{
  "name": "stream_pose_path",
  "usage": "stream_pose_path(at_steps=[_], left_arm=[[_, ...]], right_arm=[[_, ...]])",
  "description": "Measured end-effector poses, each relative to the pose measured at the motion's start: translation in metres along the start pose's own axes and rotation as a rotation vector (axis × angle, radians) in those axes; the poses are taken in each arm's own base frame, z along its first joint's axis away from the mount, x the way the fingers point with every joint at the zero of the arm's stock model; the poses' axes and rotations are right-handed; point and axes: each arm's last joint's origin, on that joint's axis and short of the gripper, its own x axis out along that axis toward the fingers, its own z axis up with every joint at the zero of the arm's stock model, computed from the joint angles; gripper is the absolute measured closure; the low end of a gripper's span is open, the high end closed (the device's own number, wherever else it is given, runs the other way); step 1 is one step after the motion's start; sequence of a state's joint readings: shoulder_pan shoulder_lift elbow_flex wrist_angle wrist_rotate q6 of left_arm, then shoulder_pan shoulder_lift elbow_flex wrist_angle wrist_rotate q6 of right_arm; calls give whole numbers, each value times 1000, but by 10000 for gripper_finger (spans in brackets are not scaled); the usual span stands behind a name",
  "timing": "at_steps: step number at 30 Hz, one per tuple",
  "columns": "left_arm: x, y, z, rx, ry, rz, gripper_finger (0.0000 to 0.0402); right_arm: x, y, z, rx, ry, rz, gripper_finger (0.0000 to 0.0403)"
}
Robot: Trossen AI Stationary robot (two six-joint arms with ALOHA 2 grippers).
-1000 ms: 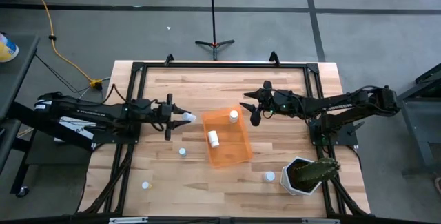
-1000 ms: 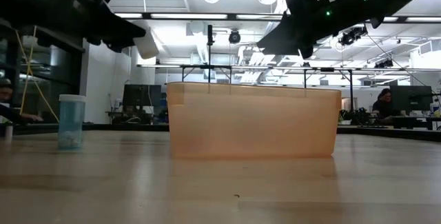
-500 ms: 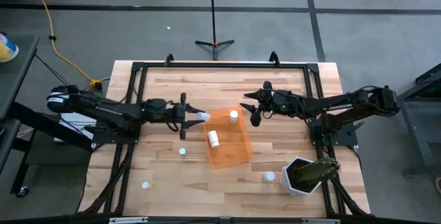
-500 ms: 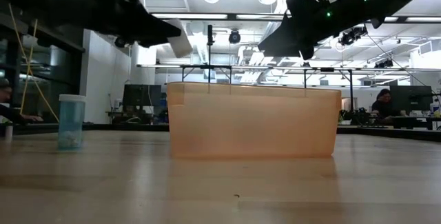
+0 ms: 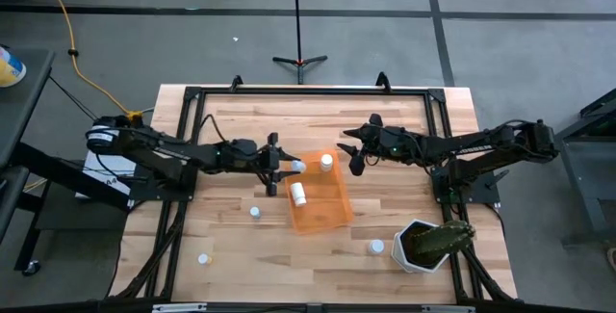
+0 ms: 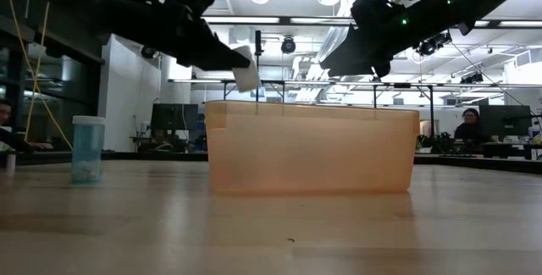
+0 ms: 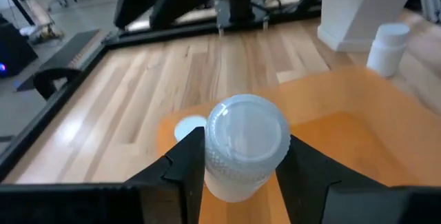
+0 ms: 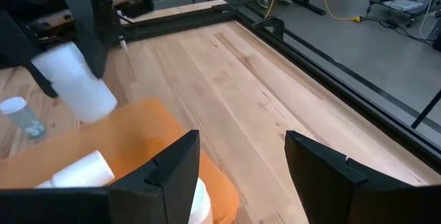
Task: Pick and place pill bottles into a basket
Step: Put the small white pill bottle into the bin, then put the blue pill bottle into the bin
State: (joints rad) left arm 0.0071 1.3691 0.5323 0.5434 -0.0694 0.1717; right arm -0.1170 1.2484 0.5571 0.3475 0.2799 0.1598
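My left gripper [image 5: 285,167] is shut on a small white pill bottle [image 5: 297,166] above the left rim of the orange basket [image 5: 332,212]. The bottle also shows in the low view [image 6: 246,74] and in the right wrist view [image 8: 76,83]. Two more bottles are in the basket: one upright [image 5: 327,162], one lying on its side [image 5: 299,194]. Three bottles stand on the table [image 5: 254,212] [image 5: 203,258] [image 5: 374,247]. My right gripper [image 5: 349,153] is open and empty above the basket's far right corner. My left gripper pinches the bottle's body [image 7: 227,176] between its two fingers [image 7: 186,162], one on each side. The fingers come about level from the table's left. The capped end [image 7: 247,129] points up. The bottle is lifted clear above the basket's rim, tipped slightly.
A white pot with a green plant [image 5: 428,244] stands at the near right, next to one bottle. A dark frame [image 5: 192,101] runs around the table's edges. Open wood lies left of and beyond the basket.
My left gripper has gone toward the table's right edge with the bottle, from left of the basket to over its left rim, and has come down a little. The bottle has stayed in the hold.
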Motion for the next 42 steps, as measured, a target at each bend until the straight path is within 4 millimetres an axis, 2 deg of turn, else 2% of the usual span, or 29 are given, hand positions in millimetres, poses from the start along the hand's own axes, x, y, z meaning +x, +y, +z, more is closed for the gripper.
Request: stream_pose_path(at_steps=[4, 10, 20, 25, 31, 35, 42], left_arm=[[7, 0, -9, -9, 49, 53, 210], [15, 8, -22, -57, 104, 93, 221], [24, 20, -44, -146, 187, 64, 213], [25, 19, -46, -156, 192, 30, 216], [25, 19, -47, -159, 211, 29, 167], [25, 19, -47, -159, 211, 31, 149], [23, 20, -43, -132, 192, 32, 158]], right_arm=[[0, 0, -1, -2, 5, 0, 199], [0, 0, -1, -4, 8, 0, 199], [0, 0, -1, -5, 11, -1, 199], [0, 0, -1, -6, 13, -1, 199], [0, 0, -1, -6, 14, -1, 199], [0, 0, -1, -6, 14, -1, 199], [0, 0, -1, -6, 14, -1, 199]])
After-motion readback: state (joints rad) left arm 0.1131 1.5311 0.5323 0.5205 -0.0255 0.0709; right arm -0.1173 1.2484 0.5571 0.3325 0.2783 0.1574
